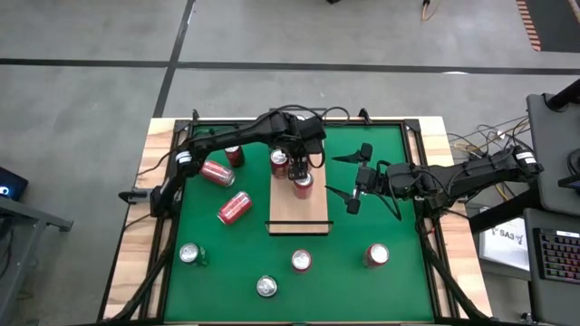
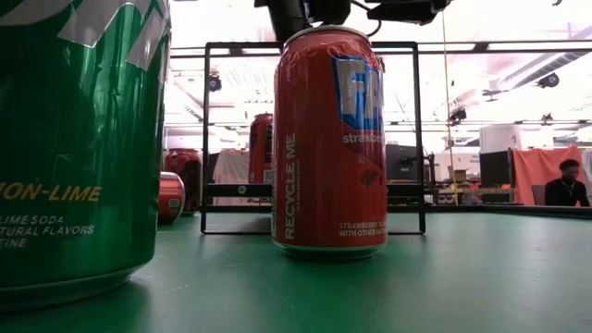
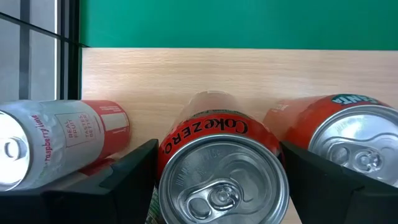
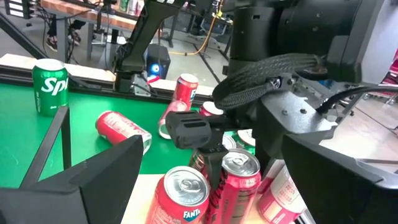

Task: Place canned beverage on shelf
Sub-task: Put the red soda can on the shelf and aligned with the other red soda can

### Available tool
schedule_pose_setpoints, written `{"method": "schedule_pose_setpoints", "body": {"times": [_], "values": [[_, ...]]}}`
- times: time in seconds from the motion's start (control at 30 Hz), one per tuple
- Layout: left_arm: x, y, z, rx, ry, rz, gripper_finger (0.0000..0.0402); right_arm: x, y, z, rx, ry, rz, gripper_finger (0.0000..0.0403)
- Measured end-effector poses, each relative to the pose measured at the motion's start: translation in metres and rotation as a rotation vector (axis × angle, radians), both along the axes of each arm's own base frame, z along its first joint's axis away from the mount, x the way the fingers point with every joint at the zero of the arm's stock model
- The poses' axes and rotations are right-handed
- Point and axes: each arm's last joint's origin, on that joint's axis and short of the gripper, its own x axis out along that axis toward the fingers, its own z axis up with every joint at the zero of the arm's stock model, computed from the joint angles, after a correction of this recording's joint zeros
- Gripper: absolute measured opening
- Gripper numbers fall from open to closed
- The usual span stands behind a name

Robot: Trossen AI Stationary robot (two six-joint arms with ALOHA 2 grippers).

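Note:
The shelf is a pale wood board with black end rails, raised a little above the green mat. Several cans stand on its far half. My left gripper hangs over them and is shut on a Coke Zero can, between a raspberry-lime can and an orange-red can. In the right wrist view a Fanta can and a red can stand beside the left gripper. My right gripper is open and empty, just off the shelf's right side. My left gripper pinches the Coke Zero can between its two fingers, one on each side of the can's upper wall just below the rim. The fingers come from above, pointing down. The can is upright; its foot is hidden, so I cannot tell if it stands on the shelf.
Loose cans are on the mat: two red ones lying at the left, a green one and several upright near the front. The shelf's near half is bare.

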Motion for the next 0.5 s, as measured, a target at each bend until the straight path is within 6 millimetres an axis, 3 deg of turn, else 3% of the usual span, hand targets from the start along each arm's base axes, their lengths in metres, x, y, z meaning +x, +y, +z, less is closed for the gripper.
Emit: {"method": "schedule_pose_setpoints", "body": {"times": [0.5], "values": [[0.0032,0.0012,-0.0100,0.003,-0.003,-0.005,0.0284,0.0000,0.0001,0.0000,-0.001,0.000,0.001,0.0373]]}}
